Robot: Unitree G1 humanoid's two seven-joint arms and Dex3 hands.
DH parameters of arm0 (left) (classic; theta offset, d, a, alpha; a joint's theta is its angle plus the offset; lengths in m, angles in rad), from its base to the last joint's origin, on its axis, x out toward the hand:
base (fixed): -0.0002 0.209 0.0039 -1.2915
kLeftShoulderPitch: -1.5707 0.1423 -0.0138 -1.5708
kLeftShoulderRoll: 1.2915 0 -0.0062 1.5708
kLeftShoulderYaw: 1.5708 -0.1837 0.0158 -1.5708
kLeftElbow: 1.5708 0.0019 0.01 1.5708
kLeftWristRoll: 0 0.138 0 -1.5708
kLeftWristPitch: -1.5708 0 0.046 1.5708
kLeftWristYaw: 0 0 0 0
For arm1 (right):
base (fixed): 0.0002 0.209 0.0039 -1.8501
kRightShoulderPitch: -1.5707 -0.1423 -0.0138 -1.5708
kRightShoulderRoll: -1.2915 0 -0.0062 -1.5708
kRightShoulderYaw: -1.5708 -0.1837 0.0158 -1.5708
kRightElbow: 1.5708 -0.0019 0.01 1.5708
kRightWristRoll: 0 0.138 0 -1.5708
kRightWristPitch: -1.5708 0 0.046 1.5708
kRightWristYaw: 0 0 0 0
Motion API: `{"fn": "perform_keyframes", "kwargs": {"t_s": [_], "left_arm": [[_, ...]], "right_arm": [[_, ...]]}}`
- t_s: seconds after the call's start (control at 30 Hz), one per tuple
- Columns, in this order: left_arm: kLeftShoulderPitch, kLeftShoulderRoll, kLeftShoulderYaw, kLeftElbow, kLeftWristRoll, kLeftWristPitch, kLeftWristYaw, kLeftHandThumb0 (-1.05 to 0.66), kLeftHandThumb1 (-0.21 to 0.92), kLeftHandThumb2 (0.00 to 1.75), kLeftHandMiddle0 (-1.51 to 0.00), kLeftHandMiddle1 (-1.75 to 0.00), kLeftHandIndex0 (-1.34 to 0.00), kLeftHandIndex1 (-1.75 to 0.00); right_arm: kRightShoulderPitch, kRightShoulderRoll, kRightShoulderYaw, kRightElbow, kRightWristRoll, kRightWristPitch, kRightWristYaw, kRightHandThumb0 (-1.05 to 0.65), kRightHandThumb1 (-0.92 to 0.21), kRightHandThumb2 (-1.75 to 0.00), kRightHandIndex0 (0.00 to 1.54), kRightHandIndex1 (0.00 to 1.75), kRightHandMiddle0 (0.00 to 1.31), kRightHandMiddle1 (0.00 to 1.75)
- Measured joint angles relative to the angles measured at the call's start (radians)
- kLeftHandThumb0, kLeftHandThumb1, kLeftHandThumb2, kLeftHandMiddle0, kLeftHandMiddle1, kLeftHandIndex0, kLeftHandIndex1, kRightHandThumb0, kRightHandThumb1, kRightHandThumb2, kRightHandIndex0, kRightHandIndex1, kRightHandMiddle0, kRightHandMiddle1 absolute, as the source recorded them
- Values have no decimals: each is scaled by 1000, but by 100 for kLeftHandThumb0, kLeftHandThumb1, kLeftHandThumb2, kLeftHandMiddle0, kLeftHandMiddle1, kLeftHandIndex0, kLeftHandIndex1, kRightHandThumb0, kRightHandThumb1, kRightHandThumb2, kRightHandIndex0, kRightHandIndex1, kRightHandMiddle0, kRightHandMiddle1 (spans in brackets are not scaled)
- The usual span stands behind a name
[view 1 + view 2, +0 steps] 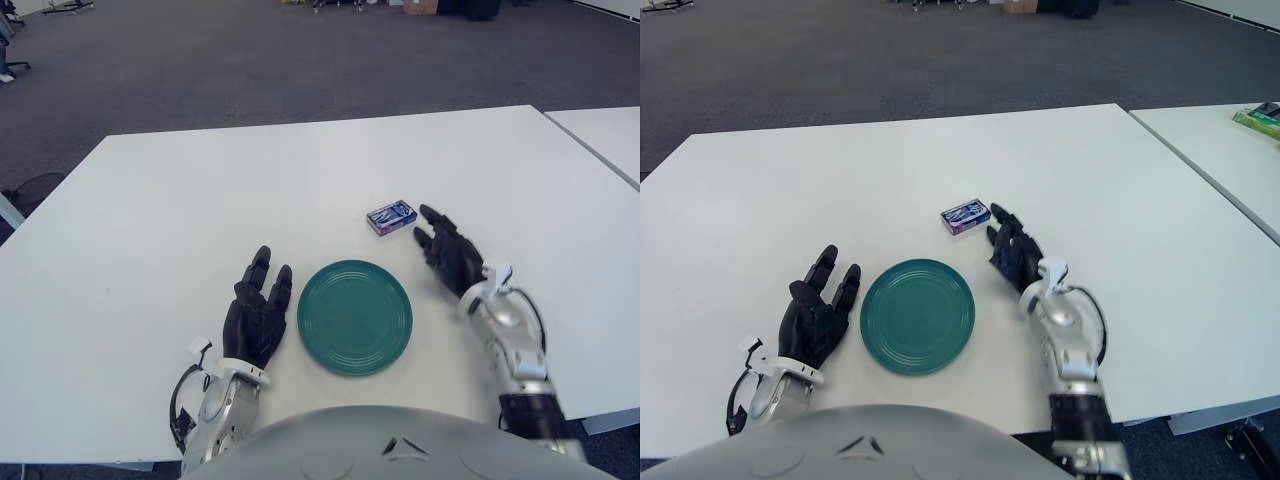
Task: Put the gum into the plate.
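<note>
A small blue pack of gum (391, 216) lies flat on the white table, just beyond and to the right of a round green plate (355, 316) that holds nothing. My right hand (447, 250) is to the right of the plate, its black fingers spread and stretched toward the gum, with the fingertips (428, 213) a short gap from the pack. My left hand (259, 308) shows beside the plate's left rim, fingers relaxed and holding nothing.
A second white table (1230, 150) stands close on the right with a narrow gap between, and a green object (1260, 118) lies on it. Dark carpet lies beyond the table's far edge (320, 125).
</note>
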Motion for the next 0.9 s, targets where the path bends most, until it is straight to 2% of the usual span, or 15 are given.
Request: {"fn": "perform_keyframes", "kwargs": {"t_s": [0.17,0.27,0.33,0.4,0.6,0.9], "left_arm": [[-9,-2,-1,18,-8,-16,-6,-105,92,100,-1,0,-1,-5],[-15,-3,-1,29,-9,-24,-12,-105,92,100,-1,0,-1,-5],[-16,-4,-1,34,-9,-30,-15,-105,92,99,-1,0,-1,-5],[-17,-4,-2,37,-9,-36,-15,-105,92,99,-1,0,-1,-5],[-17,-6,-5,44,-10,-43,-15,-105,92,99,-1,0,-2,-6],[-15,-6,-17,49,-11,-58,-15,-105,92,97,-2,0,-2,-7]], "right_arm": [[-160,-58,8,57,-107,-17,-49,-82,-92,-82,19,1,0,37],[-255,-75,25,95,-165,-34,-71,-82,-92,-79,22,2,0,42],[-310,-82,48,121,-207,-55,-83,-83,-92,-75,26,2,0,51],[-375,-98,97,167,-288,-78,-101,-83,-92,-71,30,2,2,61],[-546,-126,238,324,-479,-126,-122,-84,-92,-62,30,0,7,71],[-734,-145,412,663,-677,-365,-191,-84,-92,-59,28,0,6,75]]}}
